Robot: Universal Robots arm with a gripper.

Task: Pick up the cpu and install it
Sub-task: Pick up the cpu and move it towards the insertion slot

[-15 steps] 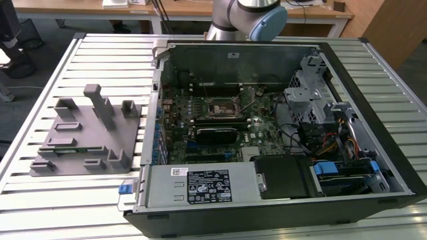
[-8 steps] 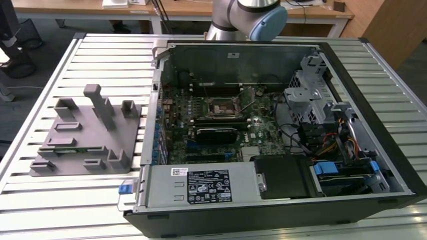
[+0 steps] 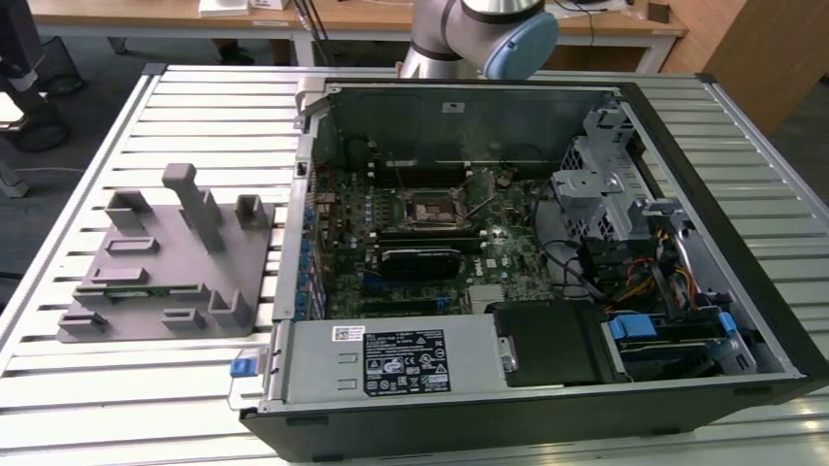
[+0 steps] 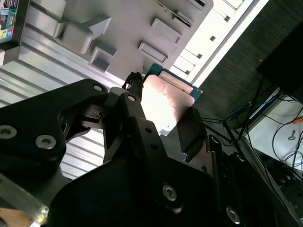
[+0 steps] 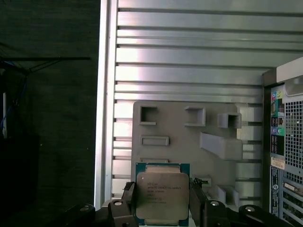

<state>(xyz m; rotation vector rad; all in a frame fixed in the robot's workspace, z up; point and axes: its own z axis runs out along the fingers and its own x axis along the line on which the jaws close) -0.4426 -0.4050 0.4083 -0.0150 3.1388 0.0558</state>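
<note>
In both wrist views the cpu [image 5: 162, 193] [image 4: 165, 101], a flat square chip with a pale metal top and a green rim, sits between my black fingers [image 5: 127, 195]. My gripper [image 5: 162, 201] [image 4: 163, 118] is shut on its two opposite edges. It hangs well above the slatted table, over the near end of the grey holder block [image 5: 184, 137] [image 4: 128, 28]. In the exterior view the black socket frame [image 3: 432, 209] lies in the middle of the motherboard [image 3: 518, 254] inside the open computer case [image 3: 674, 126], with a thin metal lever [image 3: 482, 199] beside it.
The grey holder block [image 3: 169, 262] with upright posts stands on the slatted metal table [image 3: 194, 97] at the exterior view's left of the case. The arm [image 3: 480, 29] rises behind the case. A drive cage [image 3: 609, 184], cables and a power supply [image 3: 388, 359] crowd the case.
</note>
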